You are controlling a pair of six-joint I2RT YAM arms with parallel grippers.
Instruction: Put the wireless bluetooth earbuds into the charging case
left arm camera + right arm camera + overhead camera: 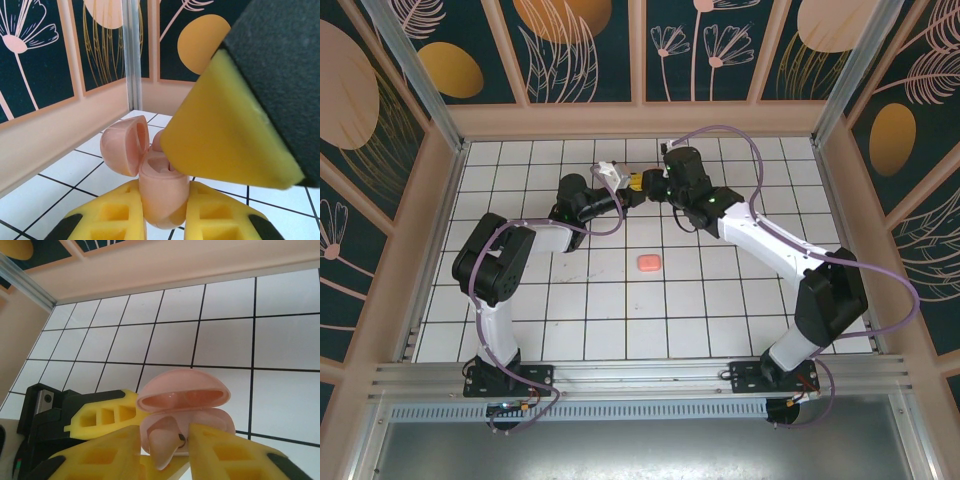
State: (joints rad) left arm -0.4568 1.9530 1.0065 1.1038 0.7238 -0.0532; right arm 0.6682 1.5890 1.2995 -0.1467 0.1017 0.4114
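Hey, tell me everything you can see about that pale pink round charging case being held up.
The charging case is a pale pink, rounded pod of smooth, glossy-looking plastic. Its hinged lid stands open, showing a moulded hollow inside. It is held upright above the tiled surface, gripped on both sides of its lower body by the yellow fingers of the left claw. An earbud of the same pink sits at its opening, between the fingers of the right claw.

Charging case [160,190]: pale pink, lid and body alike.
Earbud [162,447]: pale salmon-pink, dark tip.
Pod [648,262]: coral.
Floor [620,330]: white tiles, black grid lines.
Wall panels [580,50]: dark teal, peach and gold discs, pale line-drawn flowers.
Cables [725,127]: lilac.
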